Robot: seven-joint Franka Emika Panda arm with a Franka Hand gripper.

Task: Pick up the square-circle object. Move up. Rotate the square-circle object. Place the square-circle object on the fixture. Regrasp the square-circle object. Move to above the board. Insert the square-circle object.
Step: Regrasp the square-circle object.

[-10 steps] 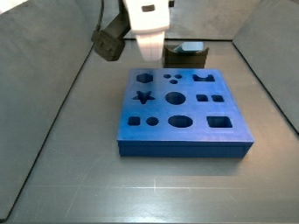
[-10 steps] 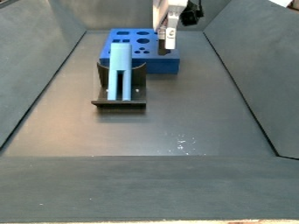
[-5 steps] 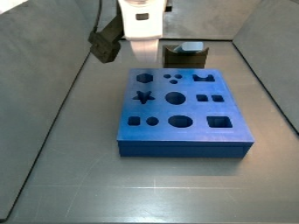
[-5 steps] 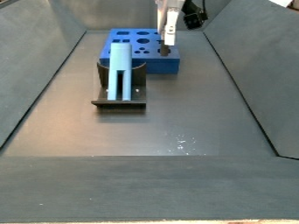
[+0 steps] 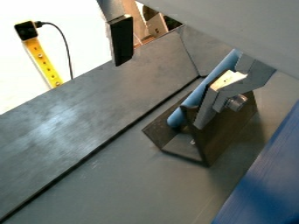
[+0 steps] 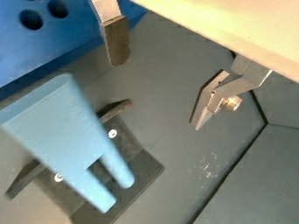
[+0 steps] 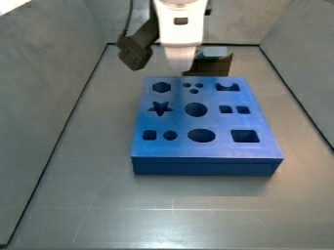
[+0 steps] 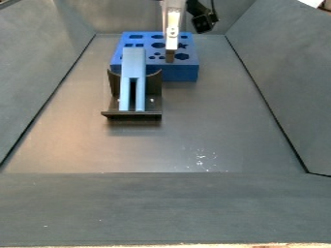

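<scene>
- The pincer (image 6: pixel 163 74) hangs spread and empty above the far part of the worktop, over the board (image 8: pixel 158 56), with nothing between its fingers (image 6: pixel 114 39).
- The square-circle object (image 8: pixel 134 77) stands on the fixture (image 8: pixel 131 107), near side of the board, untouched.
- Its long axis leans up from the base plate against the bracket, upper end toward the board.
- Risk, as I judge it: a regrasp off the peg's middle could tip it off the fixture.
</scene>
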